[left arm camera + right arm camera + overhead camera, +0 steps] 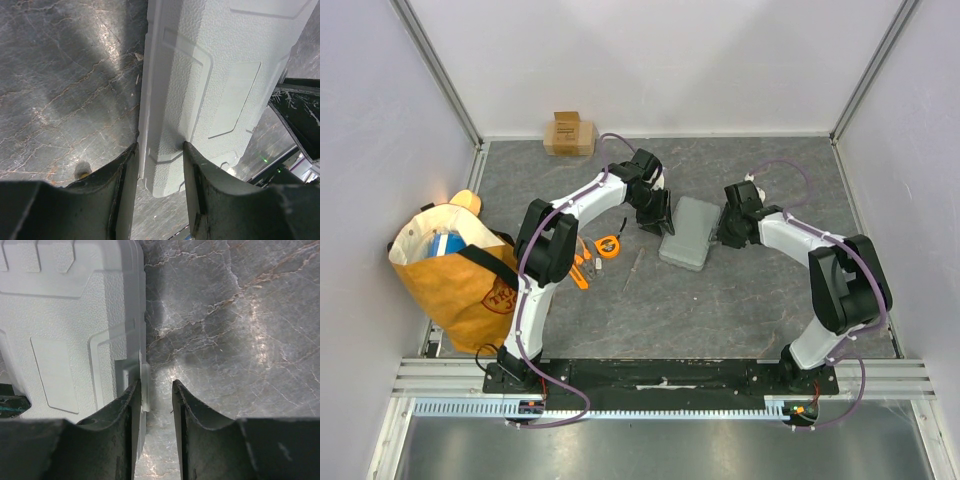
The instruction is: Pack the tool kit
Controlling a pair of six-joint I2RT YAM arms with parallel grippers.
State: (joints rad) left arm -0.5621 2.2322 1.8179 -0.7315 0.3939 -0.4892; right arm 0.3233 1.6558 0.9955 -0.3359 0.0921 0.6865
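Note:
The grey tool kit case [689, 232] lies closed and flat in the middle of the table. My left gripper [658, 216] is at its left edge. In the left wrist view the gripper [160, 146] has its jaws part open at the edge of the case [215, 75], the right finger over the case's top. My right gripper [730, 229] is at the case's right edge. In the right wrist view the gripper [156, 384] is narrowly open, the left finger [127, 405] against the case's side tab [145, 385], the right finger over bare table. Orange-and-black tools [584, 266] and a tape measure [608, 245] lie to the left.
A thin screwdriver [633, 268] lies between the tools and the case. A yellow-orange bag [455, 275] stands at the left wall. A small brown cardboard box [570, 133] sits at the back. Grey walls close in three sides.

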